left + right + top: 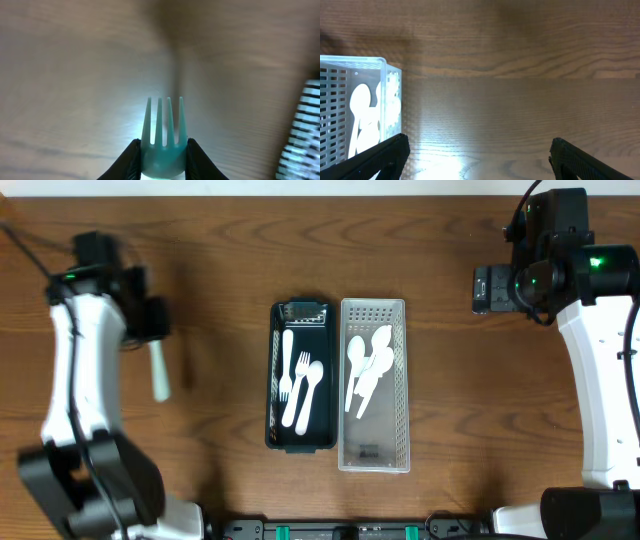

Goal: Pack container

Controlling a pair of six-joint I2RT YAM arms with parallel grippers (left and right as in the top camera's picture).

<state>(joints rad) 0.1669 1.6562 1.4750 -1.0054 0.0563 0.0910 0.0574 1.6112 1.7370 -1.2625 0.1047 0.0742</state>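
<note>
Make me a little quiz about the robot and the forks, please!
1. True or false: the left fingers are pinching a fork.
2. The bin with forks lying inside is: A dark, B pink.
3. Fill in the gap: the right fingers are wide ____ with nothing between them.
Key: 1 true; 2 A; 3 open.

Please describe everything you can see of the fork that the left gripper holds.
The fork is pale plastic: whitish from above, greenish in the wrist view. Four straight tines point out past the fingers. The left gripper is shut on it just below the tines, one finger on each side. It is left of the dark tray, apart from it.
</note>
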